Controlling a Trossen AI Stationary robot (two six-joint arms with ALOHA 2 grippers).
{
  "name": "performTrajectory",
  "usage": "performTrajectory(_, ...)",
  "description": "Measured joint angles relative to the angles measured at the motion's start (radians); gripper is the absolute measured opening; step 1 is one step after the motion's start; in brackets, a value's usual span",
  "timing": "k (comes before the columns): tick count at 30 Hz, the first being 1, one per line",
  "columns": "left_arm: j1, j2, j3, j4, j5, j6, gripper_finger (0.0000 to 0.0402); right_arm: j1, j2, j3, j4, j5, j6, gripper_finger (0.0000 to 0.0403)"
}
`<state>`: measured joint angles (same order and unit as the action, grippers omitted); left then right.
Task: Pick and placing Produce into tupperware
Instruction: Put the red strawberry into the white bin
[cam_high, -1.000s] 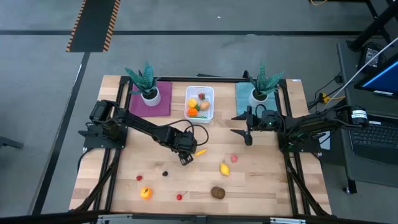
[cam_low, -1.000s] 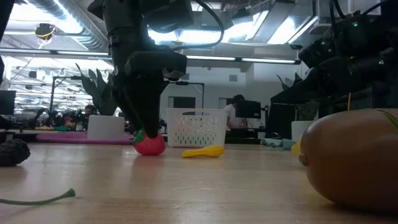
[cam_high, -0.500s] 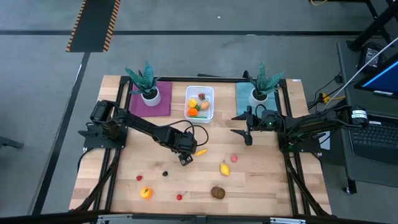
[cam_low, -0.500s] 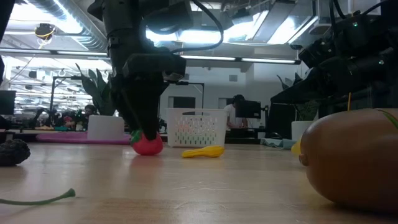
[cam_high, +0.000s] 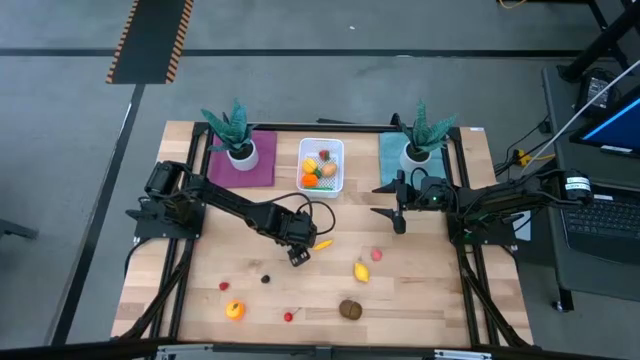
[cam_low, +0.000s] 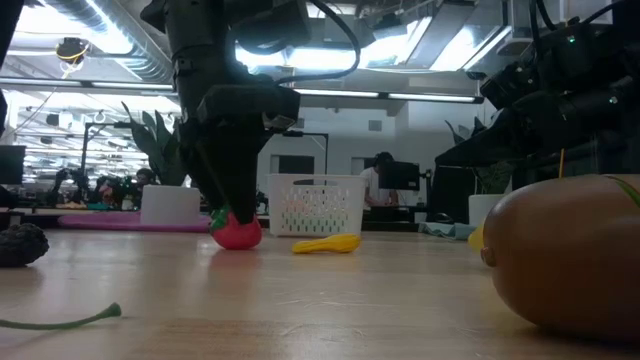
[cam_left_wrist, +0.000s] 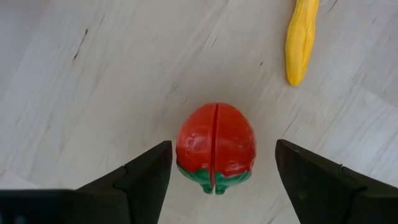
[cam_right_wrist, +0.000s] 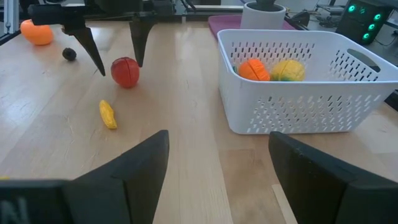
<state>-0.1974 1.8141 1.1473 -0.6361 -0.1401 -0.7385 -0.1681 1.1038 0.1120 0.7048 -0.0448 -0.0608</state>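
My left gripper (cam_high: 298, 254) is open, points down, and straddles a red strawberry (cam_left_wrist: 216, 144) that lies on the table; its fingers stand on either side without touching it. A yellow banana (cam_left_wrist: 300, 40) lies just beyond it. The white tub (cam_high: 321, 165) at the far middle holds an orange, a yellow piece and some other pieces. My right gripper (cam_high: 380, 200) is open and empty, hovering right of the tub (cam_right_wrist: 298, 81). A lemon (cam_high: 361, 271), a second strawberry (cam_high: 377, 254), a kiwi (cam_high: 350, 309) and an orange (cam_high: 234, 310) lie nearer the front.
Two teal spiky plants in white pots (cam_high: 238, 140) (cam_high: 420, 140) stand on a purple mat (cam_high: 255, 170) and a teal mat (cam_high: 388, 160) on either side of the tub. Small cherries (cam_high: 289, 317) (cam_high: 266, 279) lie near the front left. People show in the room behind.
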Motion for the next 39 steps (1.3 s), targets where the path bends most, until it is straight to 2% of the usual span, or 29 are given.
performTrajectory(12, 0.001, -0.001, -0.027, 0.003, -0.011, 0.009, 0.0275, 0.000, 0.000, 0.000, 0.000, 0.000, 0.000, 0.0278)
performTrajectory(16, 0.001, -0.001, -0.028, 0.005, -0.059, 0.009, 0.0266, 0.000, 0.000, 0.000, 0.000, 0.000, 0.000, 0.0278)
performTrajectory(39, 0.010, 0.051, -0.028, 0.046, -0.052, 0.016, 0.0258, 0.000, 0.000, 0.000, 0.001, 0.000, 0.006, 0.0278)
